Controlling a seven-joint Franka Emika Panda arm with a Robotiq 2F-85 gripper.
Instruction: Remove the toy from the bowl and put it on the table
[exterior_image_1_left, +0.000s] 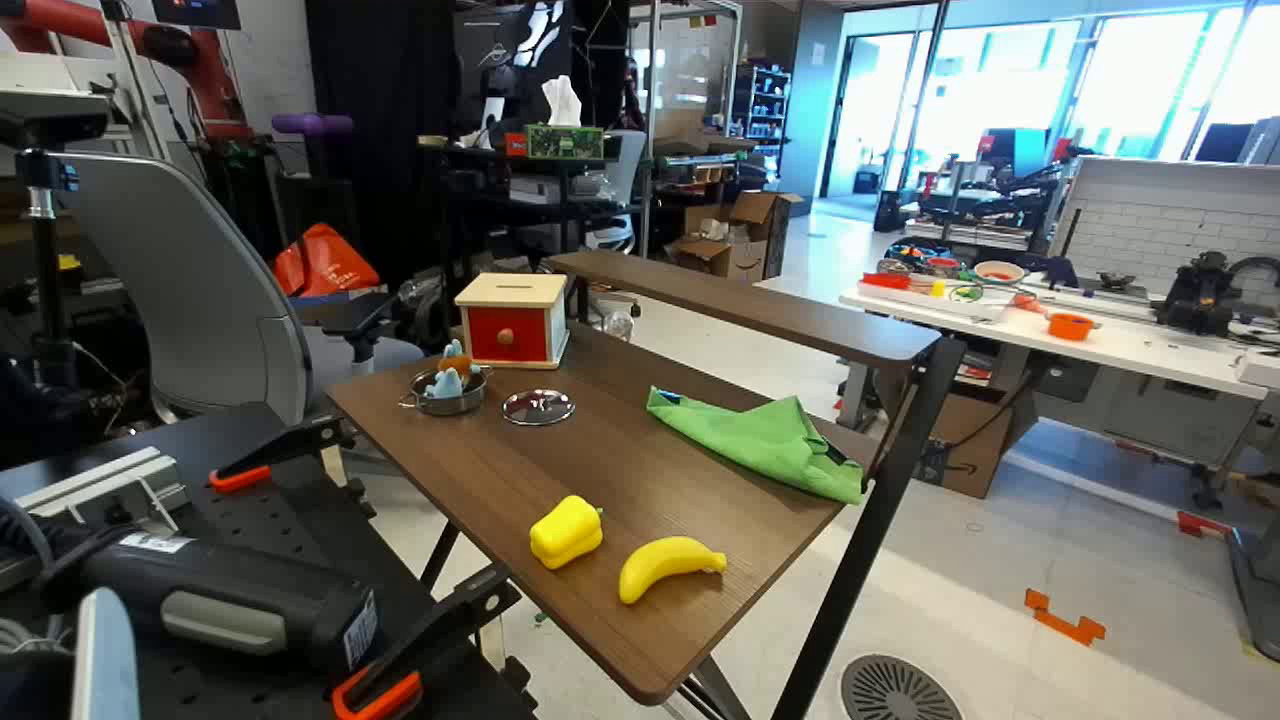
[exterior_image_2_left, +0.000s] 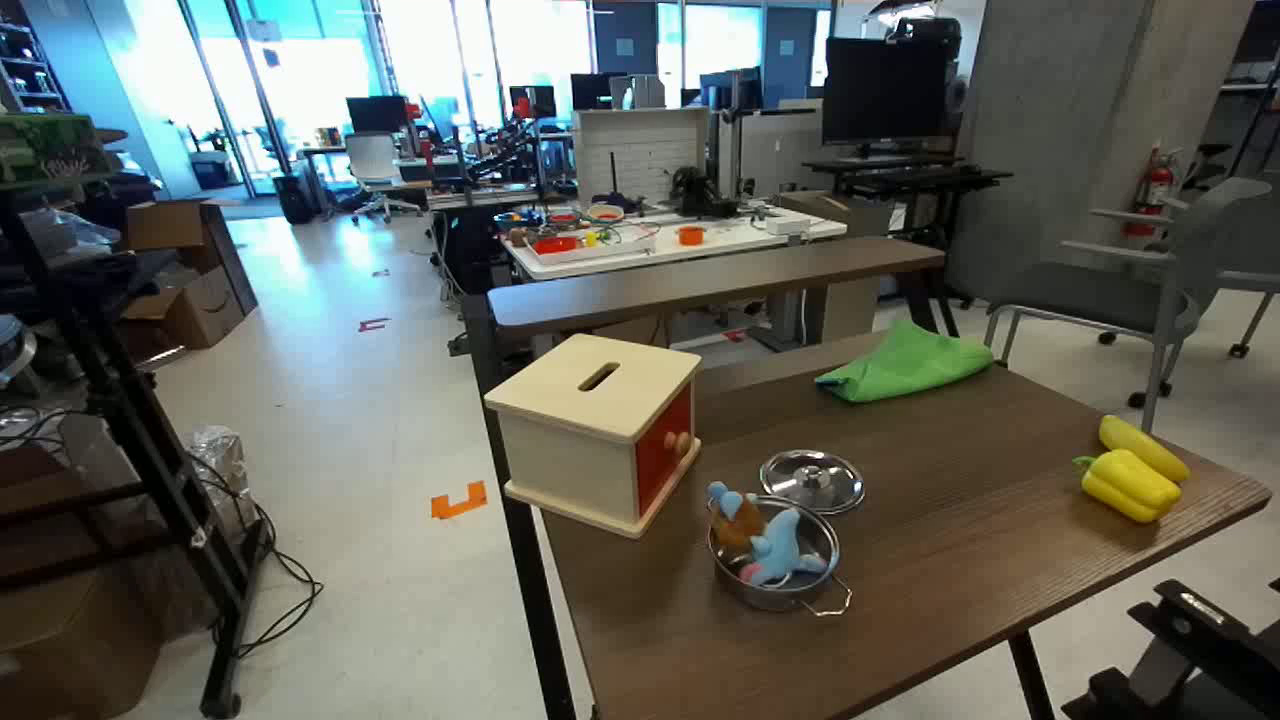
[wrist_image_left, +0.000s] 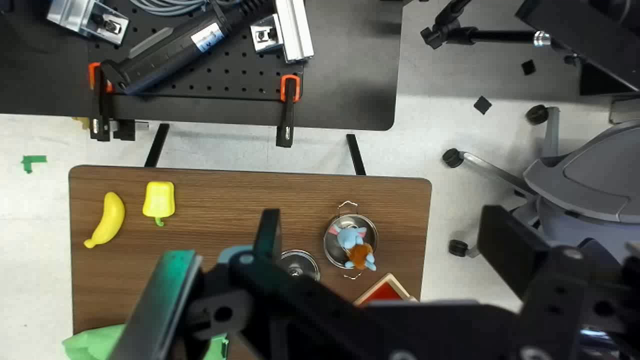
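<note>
A: State of the gripper (wrist_image_left: 380, 240)?
B: Wrist view, lower half of frame: fingers (wrist_image_left: 507, 240) spread wide, pinching nothing. Out of frame in both exterior views.
A: Step in hand?
B: Probably the approach; no grasp yet.
A: And the toy elephant (wrist_image_left: 356, 246)?
B: Right of centre, same view. Blue, orange-brown outfit, lying in the metal pot (wrist_image_left: 334, 250), presumably the task's "bowl"; one end sticks out over the edge.
A: So next?
B: Likely: line up over the pot, come down, squeeze the elephant without hooking the metal, lift, set it on the wooden table (wrist_image_left: 215, 215).
A: Further out?
B: The pot lid (wrist_image_left: 302, 260), off, just beside the pot. A wooden drawer box (exterior_image_2_left: 590, 445) near it, left of the pot in an exterior view. A yellow bell pepper (wrist_image_left: 160, 199) and a banana (wrist_image_left: 112, 217), left side of the wrist frame, well apart from the pot. A green cloth (wrist_image_left: 102, 342), lower left corner.
</note>
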